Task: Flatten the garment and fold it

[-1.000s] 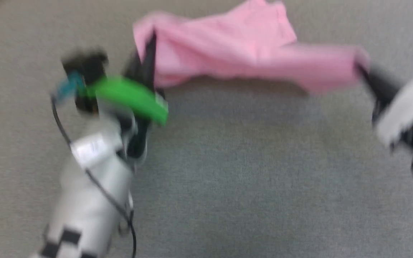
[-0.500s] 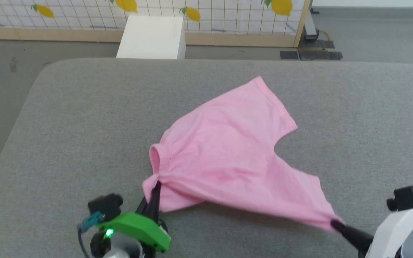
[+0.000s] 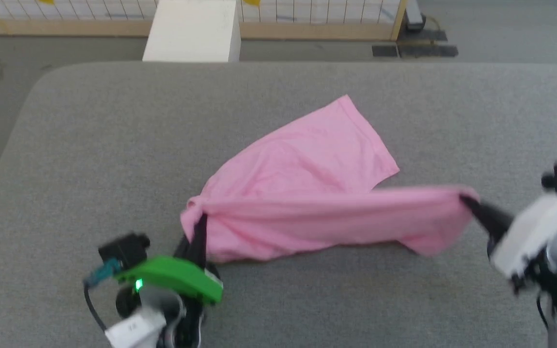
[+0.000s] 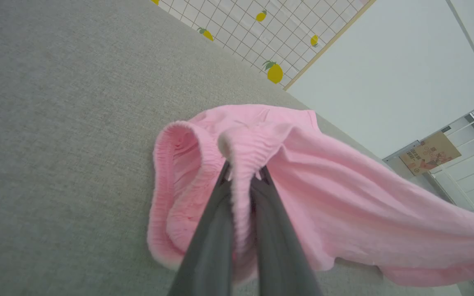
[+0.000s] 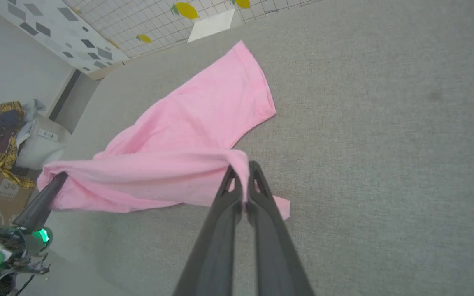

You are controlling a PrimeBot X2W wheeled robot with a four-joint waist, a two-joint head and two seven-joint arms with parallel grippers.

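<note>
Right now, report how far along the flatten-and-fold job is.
Done: both grippers are shut on the garment, the left gripper at the gathered waistband, the right gripper at a leg hem. In hand: the near edge is lifted taut between them, while the far leg lies on the grey surface. To do: laying it flat, smoothing it, every fold.

We see the garment (image 3: 298, 193) in plain light pink, without print, on the table (image 3: 90, 145), whose cloth is an even mid grey. The left claw (image 3: 202, 217) and right claw (image 3: 464, 198) are dark grey, nearly black. Lower left in the head view sits a bright green cover (image 3: 172, 280) with a lit green dot, and at the right edge a white arm shell (image 3: 530, 237). At the top stands a white box (image 3: 191, 31). In the upper middle of the left wrist view, a white grid panel (image 4: 261, 37) carries yellow lemons (image 4: 275, 73) with green leaves, framed in pale wood.
</note>
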